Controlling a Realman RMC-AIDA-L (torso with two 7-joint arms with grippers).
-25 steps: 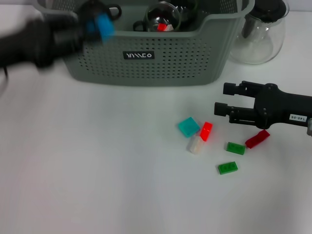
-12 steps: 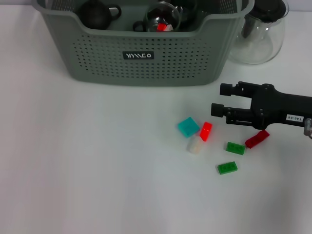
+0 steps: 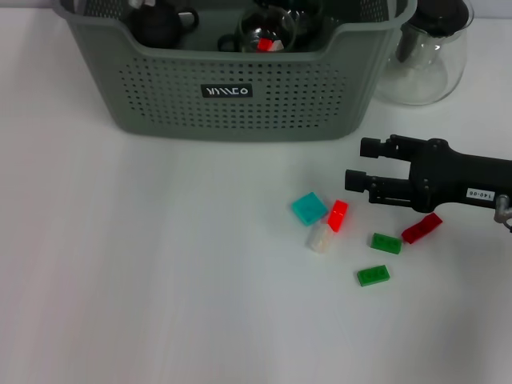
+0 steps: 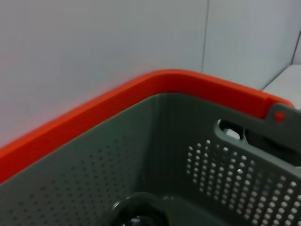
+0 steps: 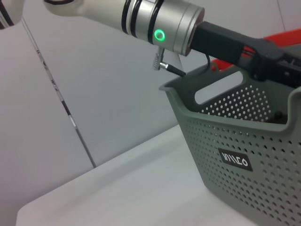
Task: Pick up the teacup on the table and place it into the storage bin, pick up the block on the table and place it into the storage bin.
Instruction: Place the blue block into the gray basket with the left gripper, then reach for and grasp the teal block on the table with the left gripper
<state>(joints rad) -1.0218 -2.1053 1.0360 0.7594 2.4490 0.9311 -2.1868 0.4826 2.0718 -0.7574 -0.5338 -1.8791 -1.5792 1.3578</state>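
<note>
The grey-green storage bin [image 3: 240, 104] stands at the back of the table. A black teacup [image 3: 157, 26] lies inside its left end, and a glass cup [image 4: 136, 214] shows low in the left wrist view. Several small blocks lie in front of the bin: teal [image 3: 309, 208], red [image 3: 338, 215], white [image 3: 320, 238], two green [image 3: 386, 243] [image 3: 373, 275] and dark red [image 3: 422, 228]. My right gripper [image 3: 357, 162] hovers open just right of the red block, holding nothing. My left arm [image 5: 160, 21] reaches over the bin [image 5: 235, 141]; its gripper end [image 5: 270, 63] is over the rim.
A clear glass pot [image 3: 424, 56] with a black lid stands right of the bin. A glass cup [image 3: 268, 34] with something red in it also sits in the bin. Bare white table spreads to the left and front.
The left arm, which was over the bin's left corner with a blue block, has reached farther over the bin. The right gripper edged slightly left.
</note>
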